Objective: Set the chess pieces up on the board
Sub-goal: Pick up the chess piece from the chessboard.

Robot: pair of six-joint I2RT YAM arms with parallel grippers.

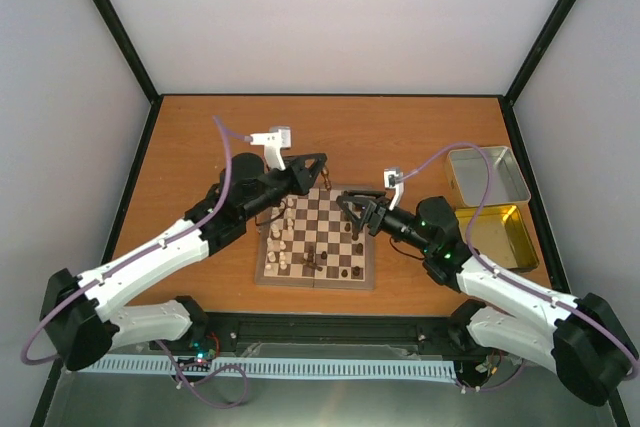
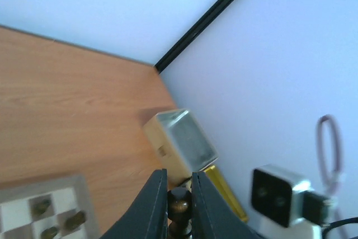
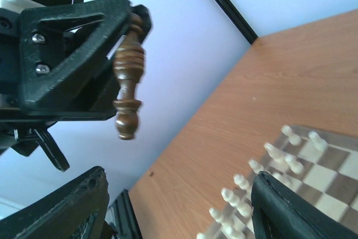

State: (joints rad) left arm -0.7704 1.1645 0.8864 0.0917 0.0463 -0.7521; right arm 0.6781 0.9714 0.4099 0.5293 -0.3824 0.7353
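Observation:
My left gripper (image 1: 318, 169) is shut on a dark brown chess piece (image 2: 180, 204) and holds it in the air above the far edge of the board (image 1: 332, 209). The right wrist view shows this piece (image 3: 127, 82) hanging from the left gripper's fingers (image 3: 78, 54). My right gripper (image 1: 352, 209) is open and empty above the board's right half, its fingers (image 3: 296, 211) wide apart. A few dark brown pieces (image 1: 320, 259) stand or lie on the near squares, and others (image 2: 42, 206) show in the left wrist view.
Cream-white chessmen (image 1: 284, 232) stand in rows along the board's left side, also in the right wrist view (image 3: 268, 160). A silver tray (image 1: 487, 175) and a gold tray (image 1: 497, 235) sit at the right of the table. Walls enclose the table.

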